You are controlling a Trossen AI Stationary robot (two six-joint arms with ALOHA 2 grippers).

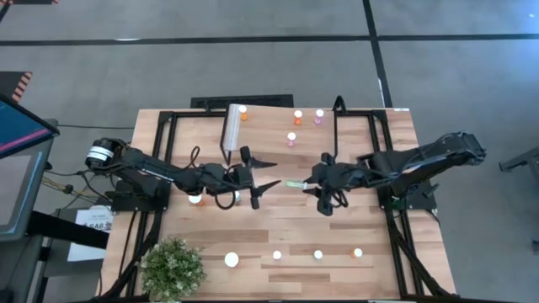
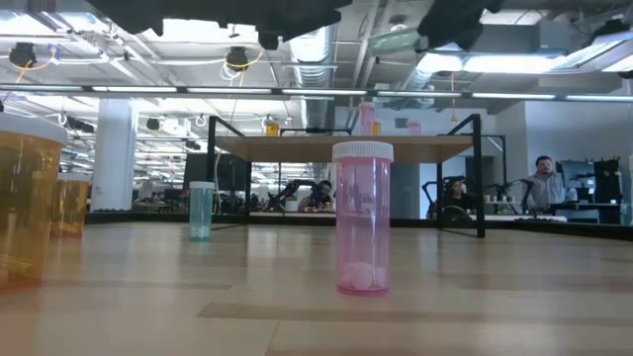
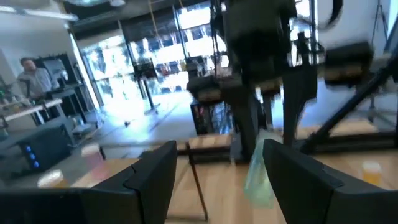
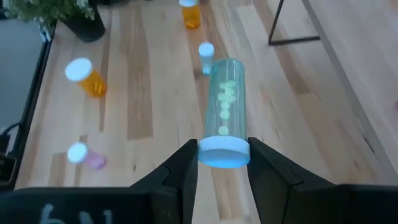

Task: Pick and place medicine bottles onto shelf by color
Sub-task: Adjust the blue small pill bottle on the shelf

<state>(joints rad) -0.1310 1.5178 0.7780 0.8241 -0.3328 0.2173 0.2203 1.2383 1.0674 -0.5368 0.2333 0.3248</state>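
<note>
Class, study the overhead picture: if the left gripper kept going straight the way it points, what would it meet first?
Probably the green bottle, held sideways by the right gripper. The left gripper points straight at it with open fingers, though relative height is unclear.

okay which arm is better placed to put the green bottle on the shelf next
The right. Its pincer is already closed on the green bottle by the cap end, held over mid-table. The left pincer is open and empty, facing it, so it would first need a handover. The shelf lies close by.
</note>
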